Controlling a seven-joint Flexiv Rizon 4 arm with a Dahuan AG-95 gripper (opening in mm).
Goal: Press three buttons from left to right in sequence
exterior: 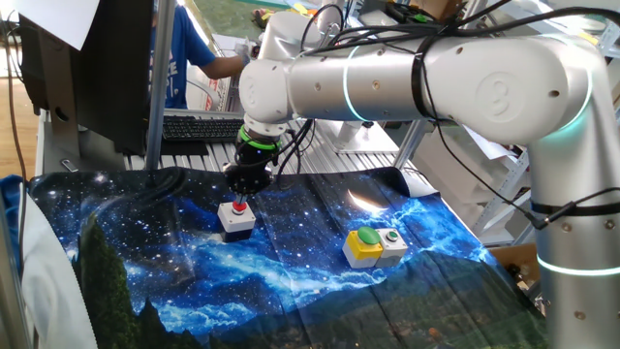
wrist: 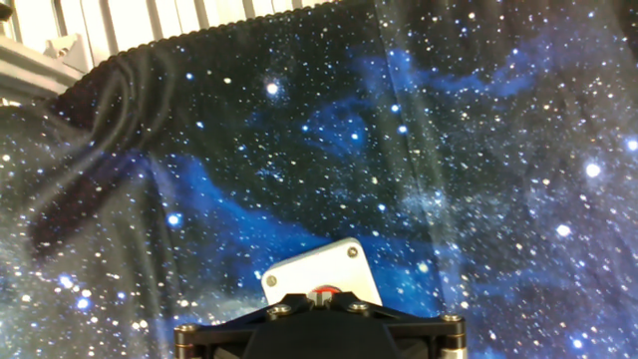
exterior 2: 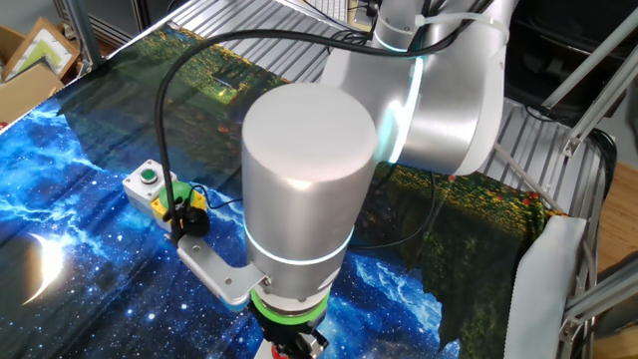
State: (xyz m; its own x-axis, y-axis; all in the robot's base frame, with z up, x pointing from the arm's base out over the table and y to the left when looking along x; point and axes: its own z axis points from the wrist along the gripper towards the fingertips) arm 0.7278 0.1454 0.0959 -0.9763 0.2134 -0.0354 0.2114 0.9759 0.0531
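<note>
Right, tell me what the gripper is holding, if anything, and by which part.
Nothing is held. The gripper is shut and points down over the red button on its grey-white box, pressing rather than gripping.

My worktop (exterior: pixel 291 291) is draped in a starry galaxy-print cloth (wrist: pixel 299 150), rumpled into folds near its far left corner. Beyond the far edge lies a ribbed metal surface (exterior: pixel 203 155) with a black keyboard (exterior: pixel 199 126) on it. A person in a blue shirt (exterior: pixel 179 58) stands behind. A cardboard box (exterior 2: pixel 30 60) sits on the floor past one corner.
</note>
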